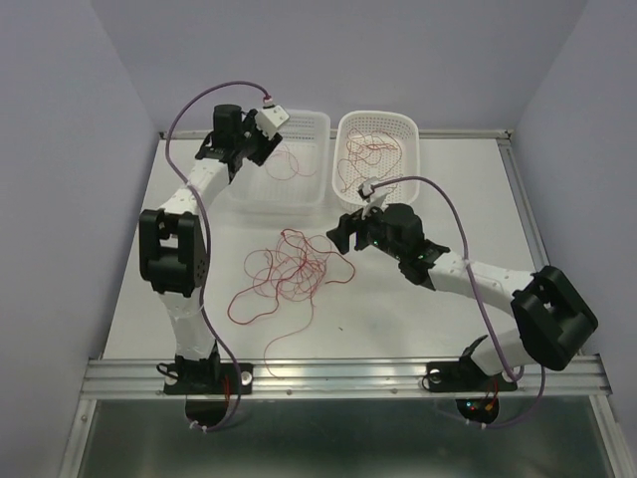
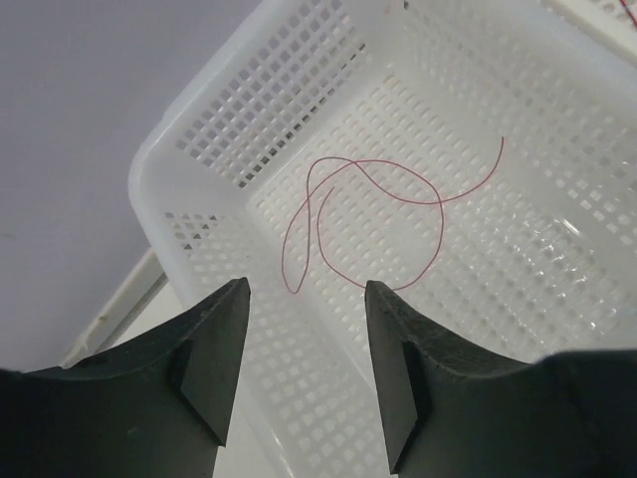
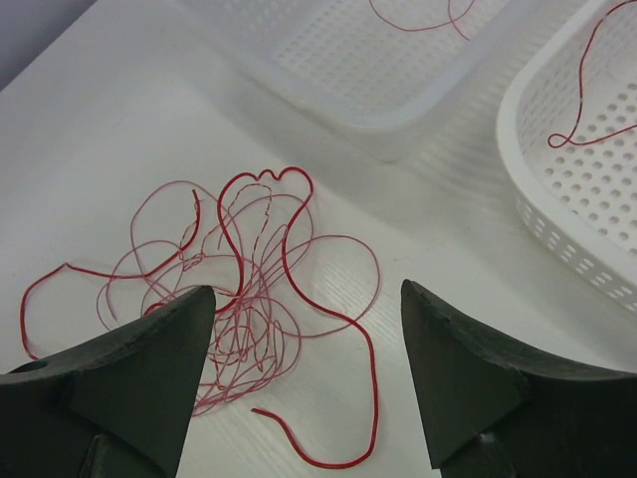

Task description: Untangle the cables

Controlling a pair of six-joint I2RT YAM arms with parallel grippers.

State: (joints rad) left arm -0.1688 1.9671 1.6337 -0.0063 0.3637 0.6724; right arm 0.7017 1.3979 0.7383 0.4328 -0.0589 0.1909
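Your right gripper (image 3: pixel 307 294) hung spread wide just over the tangle of red cables (image 3: pixel 239 299) on the table (image 1: pixel 398 319), with the knot toward its left finger. It was clearly the nearer arm. Your left gripper (image 2: pixel 306 289) stood parted and empty above the left basket (image 2: pixel 179 149). Its wrist view showed the single cable (image 2: pixel 438 214) inside plainly; the top view gave only a faint loop.

A tangle of thin red wires (image 1: pixel 294 271) lies on the white desk (image 1: pixel 398 319). Behind it, a white perforated plastic basket (image 1: pixel 289 196) on the left holds one wire (image 1: pixel 282 164). Its twin (image 1: pixel 378 115) on the right holds several.
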